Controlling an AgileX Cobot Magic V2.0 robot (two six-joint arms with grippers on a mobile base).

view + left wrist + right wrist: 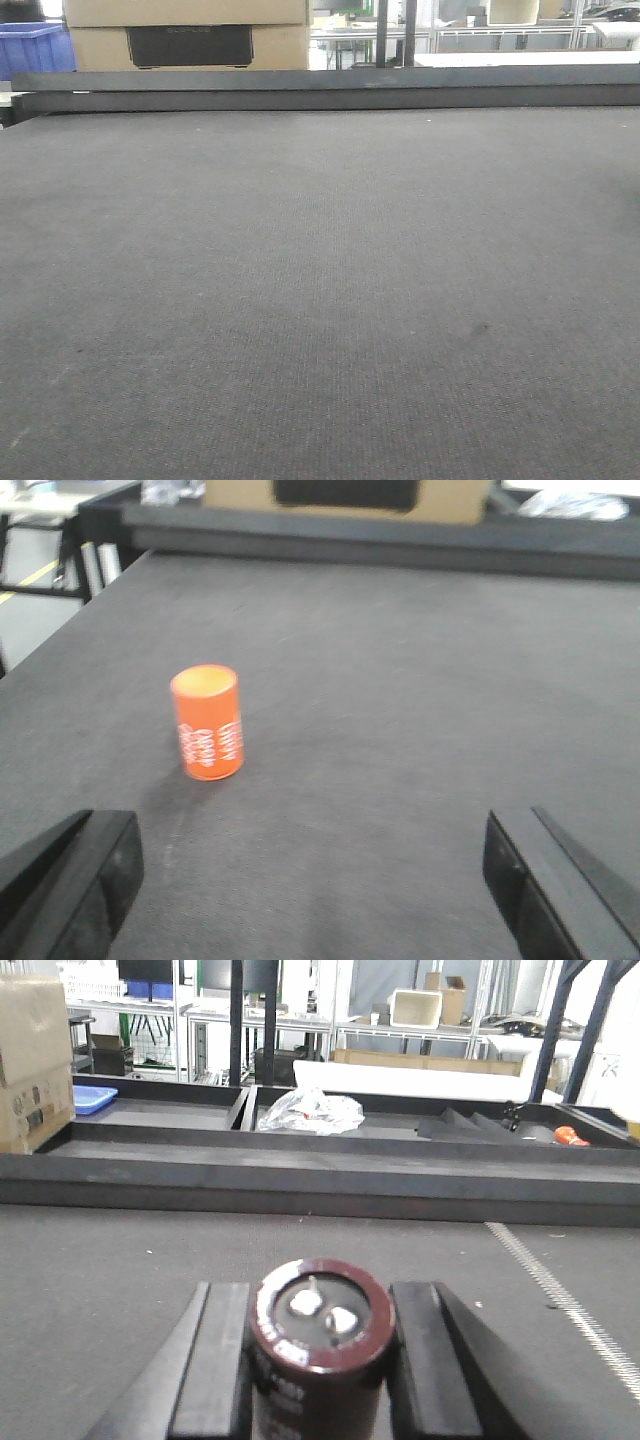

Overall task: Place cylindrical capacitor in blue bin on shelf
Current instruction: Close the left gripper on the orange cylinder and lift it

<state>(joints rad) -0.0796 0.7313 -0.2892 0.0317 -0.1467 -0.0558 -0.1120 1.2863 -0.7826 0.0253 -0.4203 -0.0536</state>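
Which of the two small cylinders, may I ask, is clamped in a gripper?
The dark maroon-black cylindrical capacitor, clamped in the right gripper; the orange cylinder stands free on the grey table before the open left gripper.

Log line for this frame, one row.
right hand: shut on capacitor | left hand: open, empty | orange cylinder: upright on table, ahead of left hand | placement: not done

Unreadable white lettering on orange can [207, 723], pale print on cylindrical capacitor [322, 1345].
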